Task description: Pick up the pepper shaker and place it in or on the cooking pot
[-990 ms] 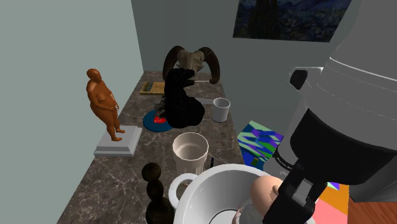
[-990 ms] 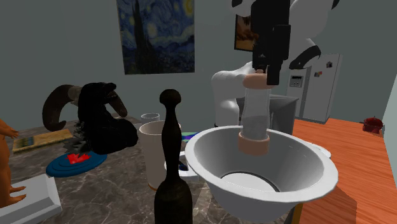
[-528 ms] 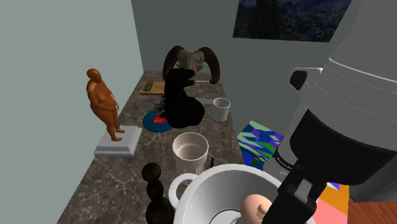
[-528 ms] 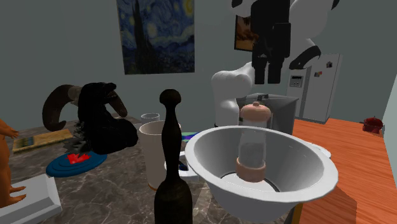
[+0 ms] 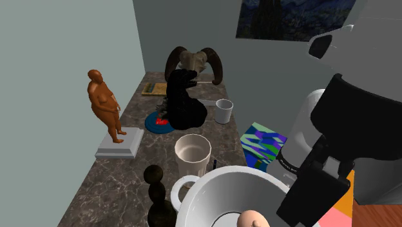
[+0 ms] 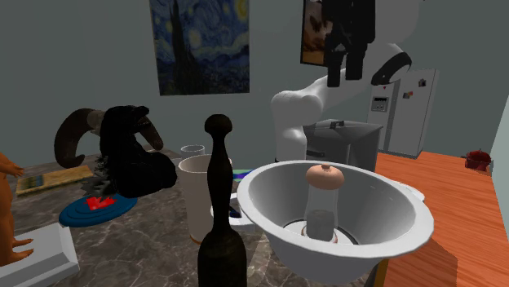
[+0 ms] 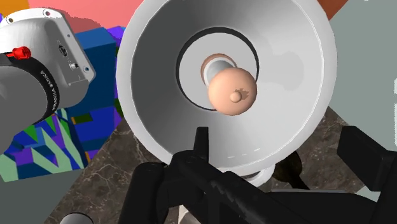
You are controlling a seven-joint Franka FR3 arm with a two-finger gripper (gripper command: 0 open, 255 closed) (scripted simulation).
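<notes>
The arm rises from its stand and bends over the near end of the marble counter (image 5: 119, 184). Its black gripper (image 6: 345, 77) hangs at the top of the second exterior view, pointing straight down and well above the pot. In the wrist view the gripper (image 7: 283, 149) has its two fingers spread wide apart with nothing between them. The pepper shaker (image 6: 324, 204), with a clear body and a peach cap, stands upright on the floor of the white cooking pot (image 6: 391, 214), near the middle and apart from the walls. From above, its cap (image 7: 232, 89) sits over the pot's dark inner ring, and the pot's wall (image 7: 159, 76) spreads around it. There is open air between the fingertips and the cap. At the lower middle of the shoulder view, the pot's rim (image 5: 212, 182) lies close to a dark turned wooden piece (image 5: 156, 193) and a tall cream cup (image 5: 192, 153). Up the counter are one small white mug (image 5: 223, 111), one black figure (image 5: 183, 97) beside a blue plate (image 5: 158, 124), and one orange figurine (image 5: 104, 106) near the left edge of the counter. In all I count one shaker, one pot and two cups.
</notes>
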